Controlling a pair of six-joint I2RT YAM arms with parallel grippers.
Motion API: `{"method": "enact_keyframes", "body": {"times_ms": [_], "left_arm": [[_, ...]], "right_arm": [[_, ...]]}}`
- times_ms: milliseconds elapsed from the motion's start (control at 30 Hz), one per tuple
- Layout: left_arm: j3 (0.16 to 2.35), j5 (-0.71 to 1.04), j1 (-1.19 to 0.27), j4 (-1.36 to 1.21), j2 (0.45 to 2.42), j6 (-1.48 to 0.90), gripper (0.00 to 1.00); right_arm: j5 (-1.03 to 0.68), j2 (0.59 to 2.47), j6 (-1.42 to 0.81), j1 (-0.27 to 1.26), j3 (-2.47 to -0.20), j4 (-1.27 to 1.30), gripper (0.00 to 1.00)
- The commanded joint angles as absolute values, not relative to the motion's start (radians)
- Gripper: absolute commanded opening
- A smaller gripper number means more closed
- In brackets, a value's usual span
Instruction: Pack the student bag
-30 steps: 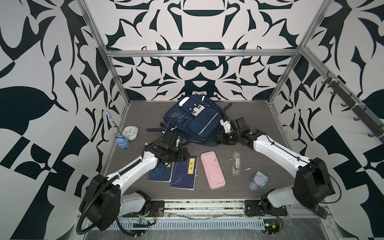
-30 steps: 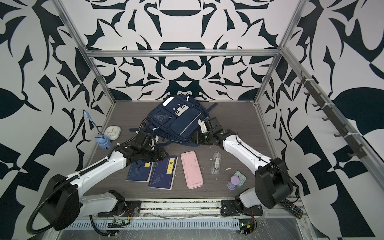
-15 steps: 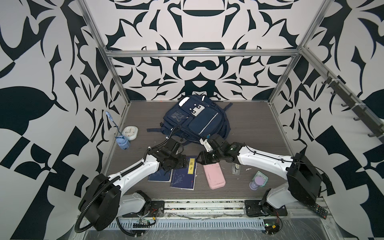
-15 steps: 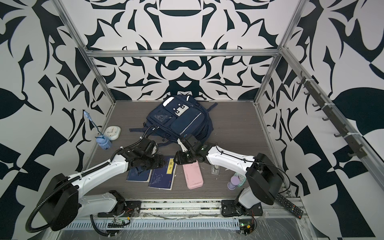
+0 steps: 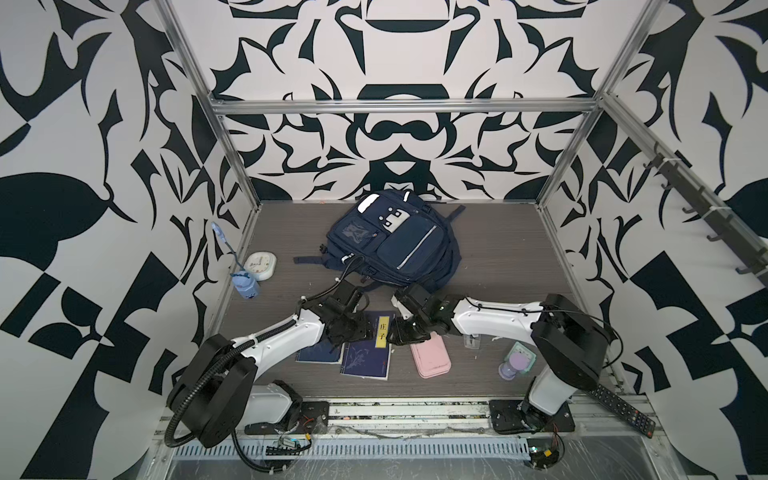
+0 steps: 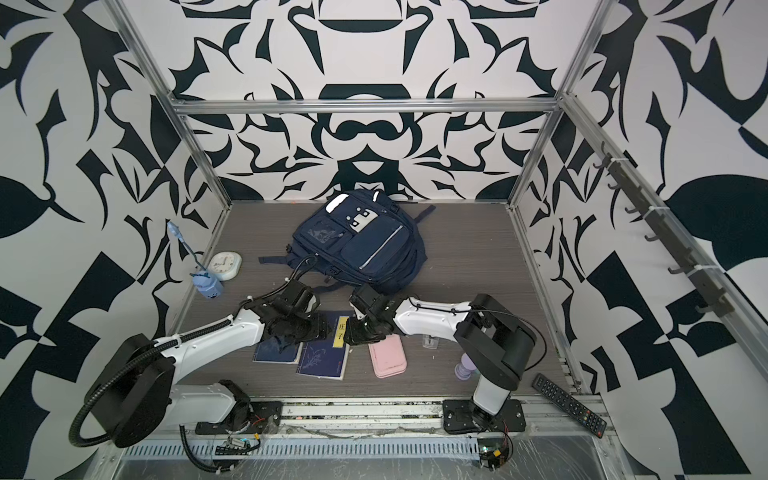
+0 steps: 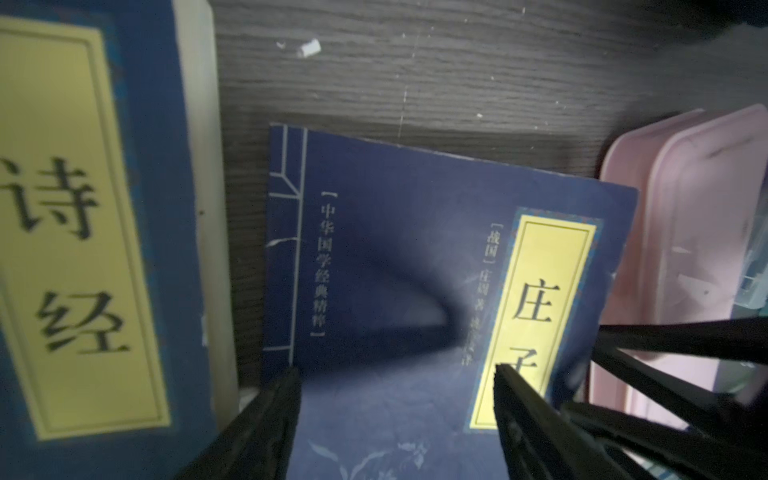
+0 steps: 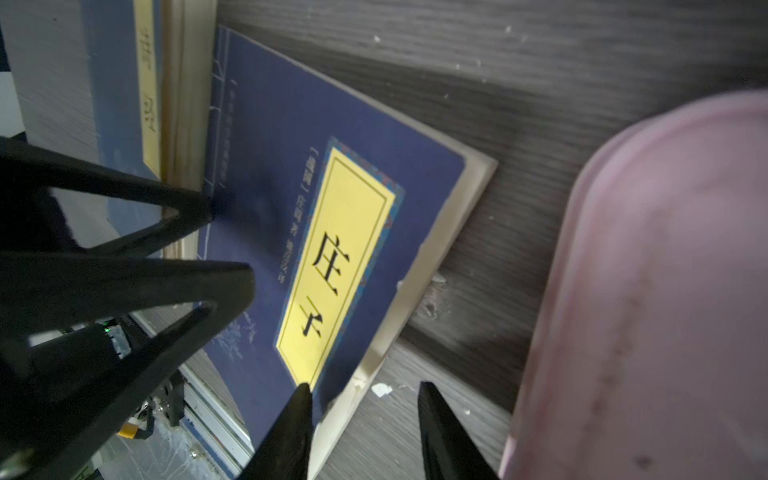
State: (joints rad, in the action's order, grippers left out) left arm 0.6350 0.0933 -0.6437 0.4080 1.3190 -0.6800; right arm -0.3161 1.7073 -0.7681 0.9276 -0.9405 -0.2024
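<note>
The large navy blue fabric backpack (image 5: 409, 249) lies flat toward the back of the dark wood-grain worktop (image 5: 498, 257), with its front pockets facing up. Both hands are in front of it and apart from it, low over a row of things near the front edge.

The left hand (image 5: 365, 330) hangs over a thin dark blue book with a yellow title label (image 5: 368, 355). In the left wrist view its two black fingers (image 7: 266, 428) stand wide apart above the cover with nothing between them, so this hand is open. Just beside that book, on the left arm's side, lies a thicker blue book with a yellow label (image 5: 318, 353).

The right hand (image 5: 401, 334) is at the thin book's long page edge, on the opposite side. In the right wrist view it is partly open and grips nothing. One fingertip (image 8: 297, 424) is over the cover's corner below the label. The other is over bare worktop between the book and a pale pink oblong case (image 8: 644, 291). In both top views the two hands are near each other, with the yellow label between them.
</note>
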Motion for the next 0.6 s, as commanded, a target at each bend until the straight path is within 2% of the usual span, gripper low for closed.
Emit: {"method": "enact_keyframes", "body": {"times_ms": [0,200,567], "left_arm": [[0.615,0.059,-0.643,0.447,1.355,-0.666,0.76],[0.626,0.028,-0.641,0.469,1.349,-0.646,0.76],[0.666,-0.031,-0.628,0.536,1.358,-0.603,0.76]], "right_arm": [[-0.302,1.723,-0.784,0.934,-0.955,-0.189,0.45],[-0.289,1.778,-0.768,0.934,-0.994,-0.211,0.44],[-0.217,1.819,-0.72,0.933,-1.045,-0.312,0.24]]}}
